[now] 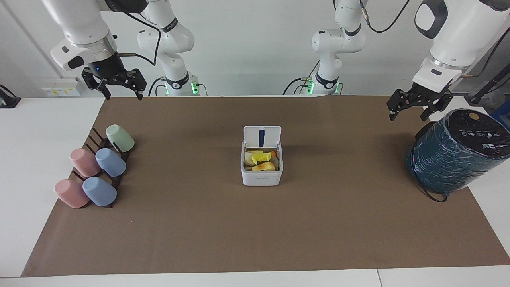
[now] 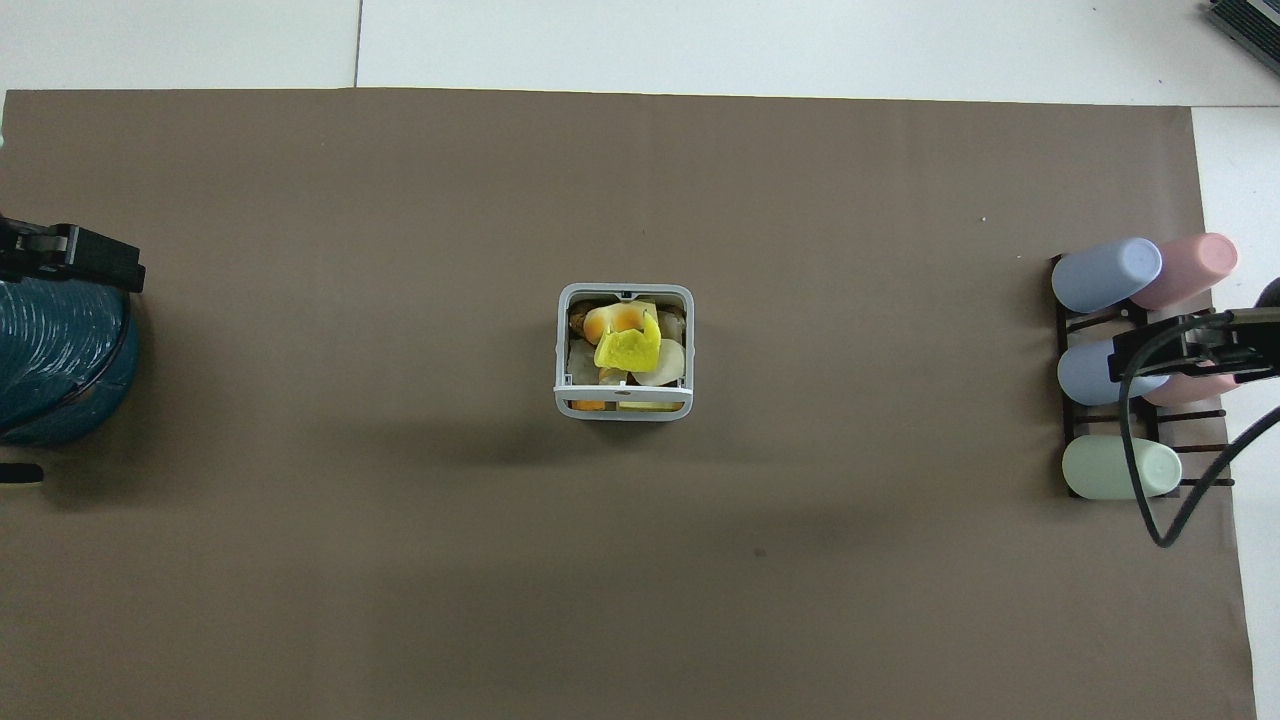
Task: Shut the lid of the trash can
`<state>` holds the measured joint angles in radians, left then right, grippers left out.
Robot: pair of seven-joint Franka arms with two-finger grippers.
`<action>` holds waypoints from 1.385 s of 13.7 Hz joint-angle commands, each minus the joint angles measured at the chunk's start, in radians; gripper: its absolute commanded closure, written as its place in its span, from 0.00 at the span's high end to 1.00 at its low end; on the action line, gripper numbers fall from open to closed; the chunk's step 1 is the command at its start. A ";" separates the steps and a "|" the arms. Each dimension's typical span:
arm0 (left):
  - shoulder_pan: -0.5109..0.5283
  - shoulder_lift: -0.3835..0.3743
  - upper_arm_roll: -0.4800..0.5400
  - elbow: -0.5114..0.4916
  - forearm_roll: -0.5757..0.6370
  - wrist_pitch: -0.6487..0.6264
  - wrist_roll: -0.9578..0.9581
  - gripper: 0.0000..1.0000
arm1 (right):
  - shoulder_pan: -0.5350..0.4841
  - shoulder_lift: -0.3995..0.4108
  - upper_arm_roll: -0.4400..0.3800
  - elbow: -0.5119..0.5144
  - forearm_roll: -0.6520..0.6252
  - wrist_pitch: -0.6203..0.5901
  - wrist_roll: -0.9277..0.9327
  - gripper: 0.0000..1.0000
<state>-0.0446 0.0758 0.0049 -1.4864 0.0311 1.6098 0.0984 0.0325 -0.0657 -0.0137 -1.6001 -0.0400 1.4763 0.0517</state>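
Observation:
The trash can [image 1: 262, 175] is a small white square box at the middle of the brown mat, filled with yellow and orange scraps. In the overhead view its grey rim [image 2: 563, 350] frames the scraps. The lid [image 1: 262, 136] stands open and upright on the side nearer the robots, its dark blue strip showing. Seen from overhead, the lid [image 2: 623, 392] is edge-on. My right gripper [image 1: 124, 95] hangs open and empty in the air over the right arm's end of the mat. My left gripper [image 1: 407, 116] hangs open and empty beside the top of the teal cylinder. Both are well apart from the can.
A big dark-teal wrapped cylinder [image 1: 454, 151] stands at the left arm's end of the table. A dark rack [image 1: 93, 137] with several pastel cups [image 1: 110, 162] lies at the right arm's end. A brown mat [image 1: 255, 231] covers the table.

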 commanded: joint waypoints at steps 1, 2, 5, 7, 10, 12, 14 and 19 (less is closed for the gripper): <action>-0.007 -0.033 -0.006 -0.041 0.021 0.024 -0.003 1.00 | -0.005 0.001 0.008 -0.009 0.009 0.024 0.014 1.00; -0.008 -0.033 -0.008 -0.041 0.021 0.024 -0.006 1.00 | -0.011 0.009 0.008 0.002 0.031 0.007 0.016 1.00; -0.009 -0.034 -0.009 -0.048 0.018 0.019 -0.005 1.00 | -0.026 0.026 0.004 0.023 0.046 0.004 0.020 1.00; -0.050 -0.048 -0.009 -0.073 0.016 0.021 -0.006 1.00 | -0.020 0.023 0.003 0.011 0.043 0.015 0.020 1.00; -0.145 -0.083 -0.009 -0.138 0.016 0.030 -0.022 1.00 | -0.008 0.017 0.003 0.000 0.026 0.027 0.019 1.00; -0.237 -0.102 -0.009 -0.179 0.015 0.077 -0.095 1.00 | -0.014 0.015 0.003 -0.003 0.026 0.030 0.014 1.00; -0.340 -0.137 -0.009 -0.257 0.013 0.148 -0.213 1.00 | -0.014 0.014 0.003 -0.006 0.026 0.030 0.014 1.00; -0.507 -0.234 -0.011 -0.463 0.009 0.304 -0.407 0.47 | -0.016 0.014 0.001 -0.006 0.026 0.032 0.013 1.00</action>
<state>-0.5051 -0.0767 -0.0241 -1.8310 0.0308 1.8429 -0.2780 0.0229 -0.0484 -0.0143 -1.5967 -0.0151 1.4914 0.0525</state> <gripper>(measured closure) 0.388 0.000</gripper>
